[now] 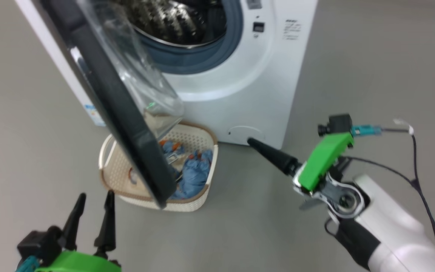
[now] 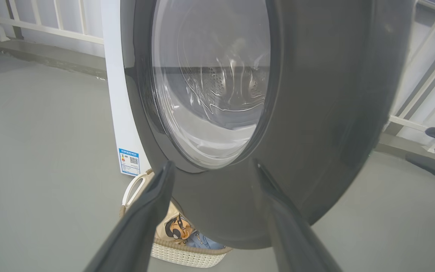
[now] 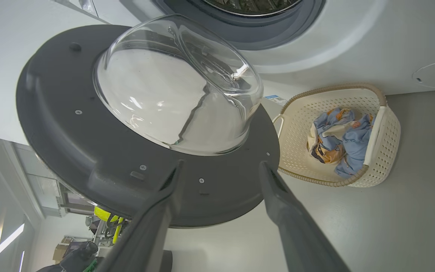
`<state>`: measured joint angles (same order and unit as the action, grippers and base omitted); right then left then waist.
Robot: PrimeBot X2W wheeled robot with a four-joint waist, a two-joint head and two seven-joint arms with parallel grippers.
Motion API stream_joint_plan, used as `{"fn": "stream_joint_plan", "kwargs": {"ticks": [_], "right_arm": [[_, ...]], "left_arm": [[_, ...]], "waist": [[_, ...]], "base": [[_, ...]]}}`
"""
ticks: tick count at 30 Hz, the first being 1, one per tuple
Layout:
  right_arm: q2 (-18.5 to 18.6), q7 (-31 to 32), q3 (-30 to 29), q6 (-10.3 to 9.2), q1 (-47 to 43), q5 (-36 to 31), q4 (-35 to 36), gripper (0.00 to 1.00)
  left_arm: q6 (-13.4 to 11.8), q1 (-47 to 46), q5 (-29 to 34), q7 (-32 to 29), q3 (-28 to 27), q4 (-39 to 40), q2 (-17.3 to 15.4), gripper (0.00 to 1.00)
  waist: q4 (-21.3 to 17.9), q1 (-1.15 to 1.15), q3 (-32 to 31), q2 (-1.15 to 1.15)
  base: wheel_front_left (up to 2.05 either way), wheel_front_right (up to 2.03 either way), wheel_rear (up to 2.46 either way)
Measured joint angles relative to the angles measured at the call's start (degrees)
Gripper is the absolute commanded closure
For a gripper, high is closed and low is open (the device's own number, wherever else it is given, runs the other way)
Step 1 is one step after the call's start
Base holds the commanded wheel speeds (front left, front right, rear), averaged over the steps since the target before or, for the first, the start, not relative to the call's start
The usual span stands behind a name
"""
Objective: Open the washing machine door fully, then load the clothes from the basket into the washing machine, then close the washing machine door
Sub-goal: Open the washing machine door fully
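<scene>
Washing machine (image 1: 240, 87): white front-loader with its drum mouth exposed; all positions below are referred to it.
Washing machine door (image 1: 115, 113): swung out from the machine's front on the hinge side toward the robot's left, standing roughly edge-on in the head view. Judged not yet fully open.
Door handling: rigid, hinged and probably heavy, with a glossy outer face that is likely slippery. The clear glass bowl (image 3: 176, 87) bulges from the inner face and should not be pressed. Best contact is judged to be the dark inner ring or the free edge, pushed rather than pinched.
Basket (image 1: 195, 206): on the floor just before the machine's lower front, under the door's bottom edge. Light plastic, likely to slide if nudged.
Clothes (image 1: 195, 172): heaped in the basket. Soft, limp and light; take a raised fold from above.
Left gripper (image 1: 96, 193): fingers spread and empty, on the outer side of the door, apart from it.
Right gripper (image 3: 221, 163): fingers parted, holding nothing, facing the door's inner face before the machine's front.
Risk: the door may catch the basket.
</scene>
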<state>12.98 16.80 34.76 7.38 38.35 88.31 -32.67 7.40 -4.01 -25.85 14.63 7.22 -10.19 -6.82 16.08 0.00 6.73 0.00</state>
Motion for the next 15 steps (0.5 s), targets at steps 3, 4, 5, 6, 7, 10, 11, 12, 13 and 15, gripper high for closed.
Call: {"fn": "stream_joint_plan", "kwargs": {"ticks": [3,4,5,6,7,10,11,12,13,15], "right_arm": [[1.34,-1.64,0.27,0.00,-2.75,-0.22,1.52,0.00],[1.93,-2.20,0.53,0.00,-3.59,-0.62,1.83,0.00],[2.55,-2.87,0.92,0.00,-4.39,-1.26,2.11,0.00],[3.14,-3.60,1.21,0.00,-5.11,-2.20,2.26,0.00],[3.67,-4.32,1.37,0.00,-5.85,-2.55,2.42,0.00],[5.24,-6.61,1.70,0.00,-7.79,-3.23,3.05,0.00],[5.73,-7.38,1.78,0.00,-8.33,-3.37,3.20,0.00],[6.23,-8.00,1.89,0.00,-8.87,-3.52,3.42,0.00],[6.70,-8.71,2.02,0.00,-9.35,-3.56,3.55,0.00],[7.68,-10.28,2.30,0.00,-10.38,-3.80,3.71,0.00]], "left_arm": [[0.00,1.48,0.10,0.00,-0.71,0.20,-0.46,0.00],[0.00,1.89,0.30,0.00,-0.87,0.27,-0.63,0.00],[0.00,2.23,0.38,0.00,-0.99,0.33,-0.78,0.00],[0.00,2.55,0.41,0.00,-1.12,0.47,-0.88,0.00],[0.00,2.91,0.43,0.01,-1.27,0.60,-0.92,0.00],[0.00,3.17,0.43,0.00,-1.30,0.77,-1.18,0.00],[0.00,3.17,0.43,0.00,-1.33,0.91,-1.25,0.00],[0.00,3.18,0.43,0.00,-1.36,0.96,-1.31,0.00],[0.00,3.20,0.43,0.00,-1.41,0.98,-1.32,0.00],[0.00,3.36,0.44,0.00,-1.47,1.09,-1.32,0.00]], "waist": [[-1.28,0.00,-1.18,0.00],[-1.71,0.00,-1.53,0.00],[-2.17,0.00,-1.88,0.00],[-2.62,0.00,-2.19,0.00],[-3.08,0.00,-2.48,0.00],[-4.39,0.00,-3.18,0.00],[-4.82,0.00,-3.37,0.00],[-5.21,0.00,-3.54,0.00],[-5.61,0.00,-3.69,0.00],[-6.33,0.00,-3.94,0.00]], "base": [[0.00,0.00,0.00],[0.00,0.00,0.00],[0.00,0.00,0.00],[0.00,0.00,0.00],[0.00,0.00,0.00],[0.00,0.00,0.00],[0.00,0.00,0.00],[0.00,0.00,0.00],[0.00,0.00,0.00],[0.00,0.00,0.00]]}}
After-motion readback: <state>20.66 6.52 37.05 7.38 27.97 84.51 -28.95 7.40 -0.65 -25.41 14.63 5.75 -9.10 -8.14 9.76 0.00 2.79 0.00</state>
